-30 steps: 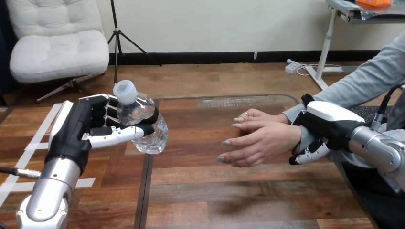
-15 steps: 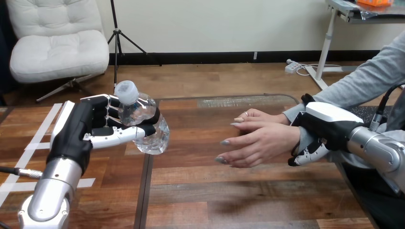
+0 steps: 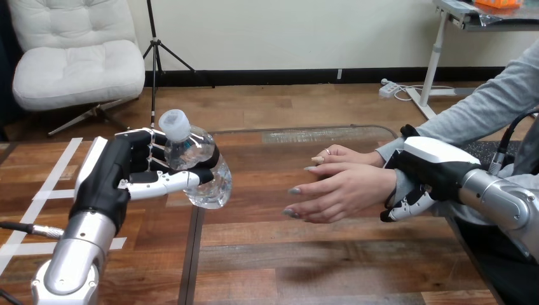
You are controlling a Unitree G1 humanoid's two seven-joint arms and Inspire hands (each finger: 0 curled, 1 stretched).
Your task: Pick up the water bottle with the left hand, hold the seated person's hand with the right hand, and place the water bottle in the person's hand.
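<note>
wooden bench (image 3: 330, 254) lies below. left robot hand (image 3: 121, 175) grips the tilted bottle (image 3: 203, 168), fingers curled round it. right robot hand (image 3: 432, 162) clasps the person's wrist (image 3: 397, 181); person's hand (image 3: 337, 190) is between both robot hands, apart from the bottle.

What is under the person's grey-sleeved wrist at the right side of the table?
The robot's right hand wraps the person's wrist: its black-and-white fingers curl beneath, its white shell lies on top. The wrist covers the palm, so the contact there cannot be seen.
</note>
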